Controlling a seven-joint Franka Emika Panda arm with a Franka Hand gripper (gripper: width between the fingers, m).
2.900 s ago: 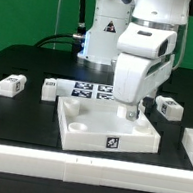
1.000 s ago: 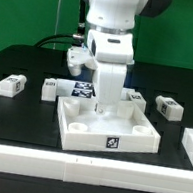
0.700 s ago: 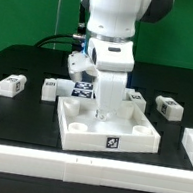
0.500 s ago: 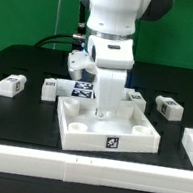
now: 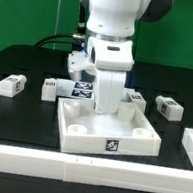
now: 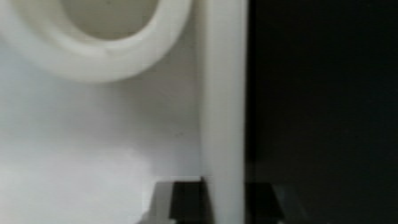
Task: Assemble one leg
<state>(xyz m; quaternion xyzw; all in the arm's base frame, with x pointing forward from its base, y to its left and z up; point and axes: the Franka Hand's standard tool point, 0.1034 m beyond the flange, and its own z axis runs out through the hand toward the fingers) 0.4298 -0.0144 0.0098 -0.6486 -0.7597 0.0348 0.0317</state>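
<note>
Observed from the front, exterior view. The arm stands over the white tray-like top (image 5: 129, 136), which lies flat on the black table (image 5: 22, 108). The gripper (image 5: 104, 107) is lowered onto the top's back wall and towards the exterior view's left of centre. The fingertips are screened by the gripper body, but the pincer is nearly closed, with the top's wall between its fingers.

Four legs lie on the table, none inside the top:
- The first leg (image 5: 12, 85) is well apart from the top, at the exterior view's far left.
- The second leg (image 5: 49, 87) is just beside the top's back left corner.
- The third leg (image 5: 135, 98) is just behind the top's back edge, beside the arm.
- The fourth leg (image 5: 167, 106) is off the top's back right corner.

The marker board (image 5: 84, 86) lies behind the top, partly covered by the arm. A low white rail (image 5: 83, 168) borders the table at the front.

The wrist view is blurred. It shows the top's white floor (image 6: 89, 130), the rim of a round socket (image 6: 107, 40), an upright white wall (image 6: 222, 100) and black table beyond it. The dark shapes at the edge are possibly the fingers.
</note>
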